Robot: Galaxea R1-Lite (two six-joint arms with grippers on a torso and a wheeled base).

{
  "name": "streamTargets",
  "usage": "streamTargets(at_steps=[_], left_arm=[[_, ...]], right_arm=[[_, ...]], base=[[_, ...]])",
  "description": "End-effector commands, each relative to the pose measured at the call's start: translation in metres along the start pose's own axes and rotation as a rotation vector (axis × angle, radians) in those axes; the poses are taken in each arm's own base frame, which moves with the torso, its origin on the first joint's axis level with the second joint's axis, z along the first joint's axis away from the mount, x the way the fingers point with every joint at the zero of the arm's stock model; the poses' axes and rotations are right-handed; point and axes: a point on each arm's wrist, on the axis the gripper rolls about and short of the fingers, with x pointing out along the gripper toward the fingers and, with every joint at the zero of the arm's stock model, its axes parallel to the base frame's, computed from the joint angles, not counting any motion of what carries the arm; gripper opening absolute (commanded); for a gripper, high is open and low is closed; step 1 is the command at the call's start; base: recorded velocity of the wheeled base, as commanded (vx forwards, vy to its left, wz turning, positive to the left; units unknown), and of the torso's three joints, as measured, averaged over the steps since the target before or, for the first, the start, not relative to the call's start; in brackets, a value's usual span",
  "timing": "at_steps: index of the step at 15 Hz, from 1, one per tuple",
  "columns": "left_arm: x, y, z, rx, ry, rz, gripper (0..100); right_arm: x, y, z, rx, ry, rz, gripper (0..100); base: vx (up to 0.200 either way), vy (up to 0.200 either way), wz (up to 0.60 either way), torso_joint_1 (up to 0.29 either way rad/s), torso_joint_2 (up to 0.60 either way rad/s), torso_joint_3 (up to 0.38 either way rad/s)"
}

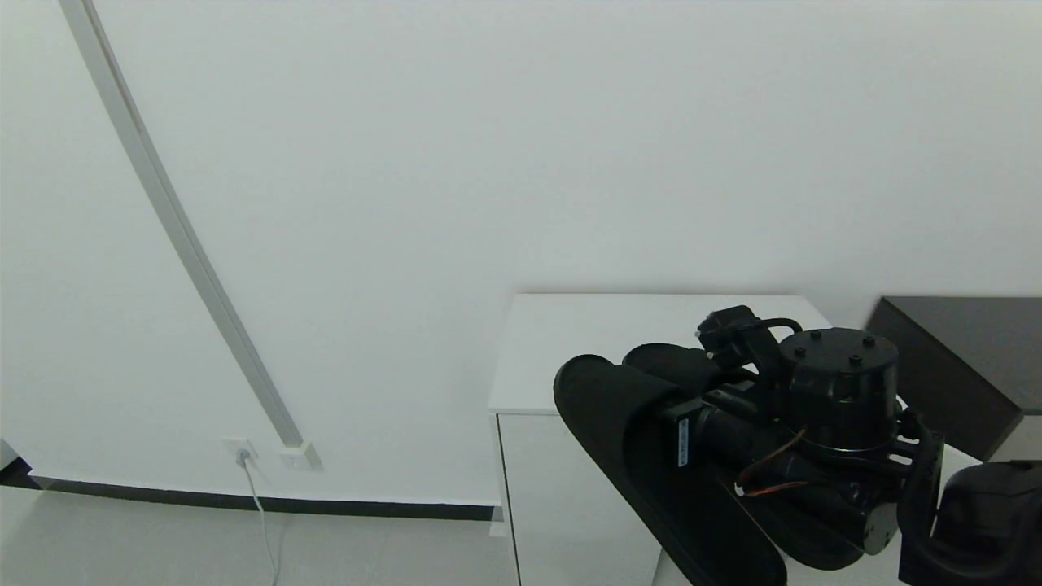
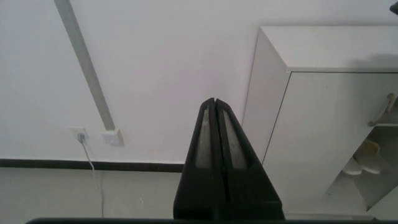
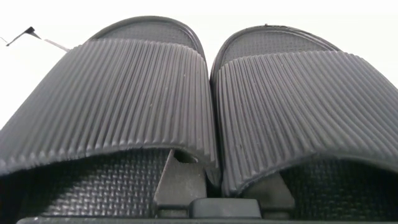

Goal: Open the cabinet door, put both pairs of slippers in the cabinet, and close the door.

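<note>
The black slippers [image 3: 205, 106] are sitting side by side as a pair in the right gripper [image 3: 217, 190], their ribbed straps arching just above its fingers [image 3: 177, 186], which are clamping the two touching inner edges of the pair between them. In the head view the pair is hanging out in front of this gripper with the soles tilted steeply, one toe end lower than the other, and it is overlapping the front edge and face of the white cabinet [image 1: 635, 350] directly beyond the gripper. The left gripper [image 2: 215, 109] is holding nothing, its two fingers pressing flat against each other. The cabinet is standing ahead of it and off to one side, well apart from it. On the cabinet's far side from this gripper, past a plain white front panel, a compartment is standing open beside a bar handle [image 2: 388, 109], and a pale pair of slippers [image 2: 367, 158] is resting on a shelf inside. A grey cable duct [image 1: 175, 228] is running at a slant down the white wall to a wall socket [image 1: 242, 450], from which a white cable [image 1: 264, 513] is trailing to the floor. A dark piece of furniture [image 1: 961, 358] is standing just beside the cabinet, beyond the right gripper.
</note>
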Motion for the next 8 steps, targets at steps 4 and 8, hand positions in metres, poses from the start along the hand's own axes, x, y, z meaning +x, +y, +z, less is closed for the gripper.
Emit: streamTargets(at_steps=[4, 8], left_arm=[[0.0001, 0.0000, 0.0000, 0.000, 0.001, 0.001, 0], [0.0001, 0.0000, 0.0000, 0.000, 0.001, 0.001, 0]], right_arm=[[-0.0001, 0.0005, -0.0017, -0.002, 0.006, 0.000, 0], [0.0015, 0.0004, -0.0040, -0.007, 0.015, -0.003, 0]], base=[[0.000, 0.000, 0.00, 0.000, 0.00, 0.000], [0.000, 0.000, 0.00, 0.000, 0.00, 0.000]])
